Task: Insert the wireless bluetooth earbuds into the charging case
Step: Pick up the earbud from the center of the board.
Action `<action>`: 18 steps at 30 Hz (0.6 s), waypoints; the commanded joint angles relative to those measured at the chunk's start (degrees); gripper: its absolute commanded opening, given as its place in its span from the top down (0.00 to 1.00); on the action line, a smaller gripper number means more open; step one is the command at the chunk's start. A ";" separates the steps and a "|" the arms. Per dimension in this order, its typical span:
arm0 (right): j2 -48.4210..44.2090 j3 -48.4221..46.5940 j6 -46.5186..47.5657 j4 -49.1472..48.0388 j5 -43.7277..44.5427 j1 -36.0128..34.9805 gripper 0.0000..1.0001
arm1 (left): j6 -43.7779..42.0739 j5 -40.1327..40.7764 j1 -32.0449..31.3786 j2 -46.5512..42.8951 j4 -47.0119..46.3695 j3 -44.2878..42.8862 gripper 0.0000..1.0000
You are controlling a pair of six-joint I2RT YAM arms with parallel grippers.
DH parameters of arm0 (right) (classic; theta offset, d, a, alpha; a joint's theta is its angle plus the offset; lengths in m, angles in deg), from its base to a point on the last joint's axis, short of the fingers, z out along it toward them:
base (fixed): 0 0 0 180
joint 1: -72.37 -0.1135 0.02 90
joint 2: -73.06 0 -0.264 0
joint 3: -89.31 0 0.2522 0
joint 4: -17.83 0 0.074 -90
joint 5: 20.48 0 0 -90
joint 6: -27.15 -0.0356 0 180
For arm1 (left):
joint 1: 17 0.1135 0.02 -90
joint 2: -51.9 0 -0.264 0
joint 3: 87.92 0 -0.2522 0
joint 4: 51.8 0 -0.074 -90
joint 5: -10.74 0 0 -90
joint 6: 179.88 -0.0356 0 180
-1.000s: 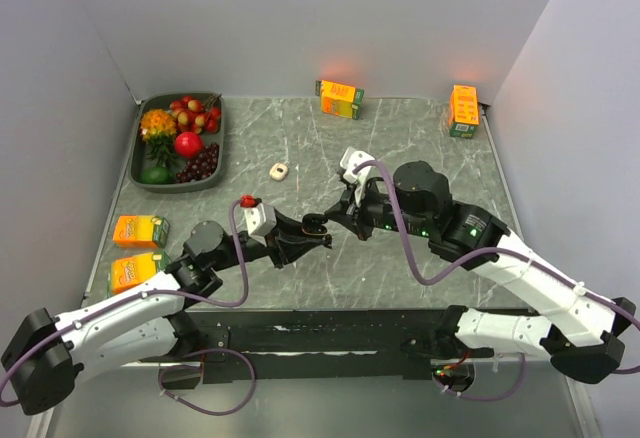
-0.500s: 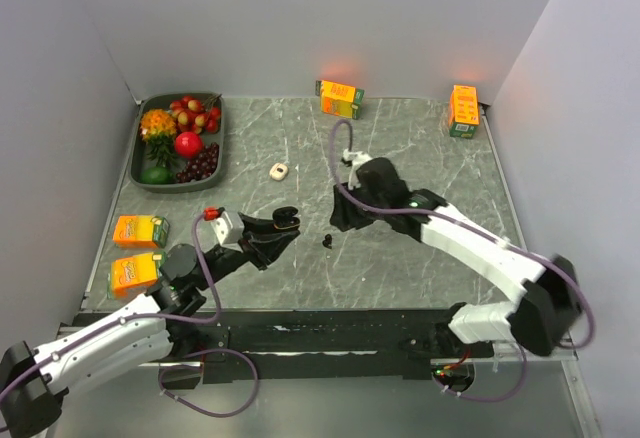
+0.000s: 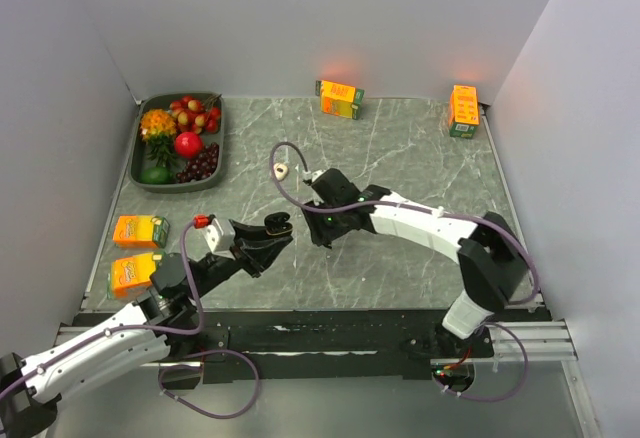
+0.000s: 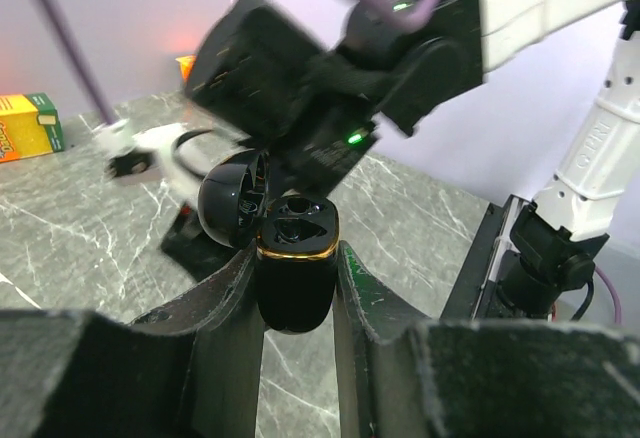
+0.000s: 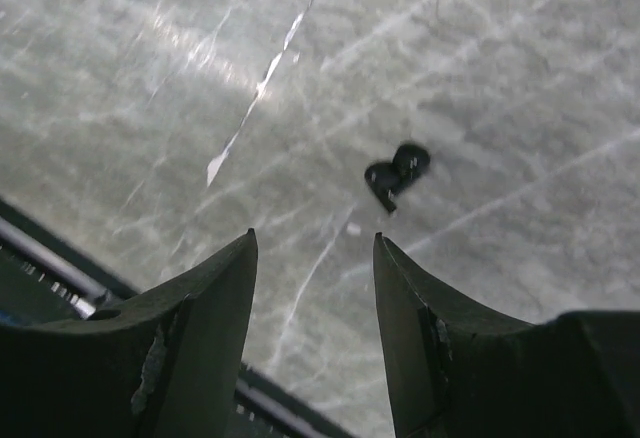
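Judging by how things lie, the task is taken to be about half done, with one earbud already seated in the case. The charging case [image 4: 296, 288] is held off the table, pinched at its lower body between the closed fingers of the left gripper [image 4: 295, 254], with its lid swung back and its wells turned up; one well holds a glossy black earbud and the other is judged to be empty, though this cannot be told for certain. The other black earbud [image 5: 397, 173] is seen lying loose on the marble table [image 5: 520, 48], a little ahead of the right gripper [image 5: 314, 243], whose fingers are spread well apart with nothing between them. In the overhead view that gripper is poised low over the table, just beside the held case. What is left, it is judged, is for the loose earbud to be picked up, carried to the case and pressed in.

One charging case is counted, and two black earbuds. One whitish piece [image 3: 281, 170], not an earbud, is seen farther back on the table, near the right arm's cable. Four orange juice cartons [image 3: 340, 98] are counted, two at the far edge and two at the left edge, and one tray of fruit [image 3: 222, 128] is counted at the far left.
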 commanded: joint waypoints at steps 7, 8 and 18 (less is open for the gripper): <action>11.26 -8.00 0.78 3.85 9.37 -1.21 0.47 | 0.19 1.90 -1.61 -2.37 1.56 -1.24 0.99; 11.87 -8.09 0.78 3.94 9.64 -1.29 0.47 | 0.28 1.90 -1.69 -2.29 1.56 -1.15 0.99; 13.99 -7.74 0.52 3.06 9.29 -1.30 0.53 | 0.01 1.90 -2.22 -1.84 1.21 -1.15 0.99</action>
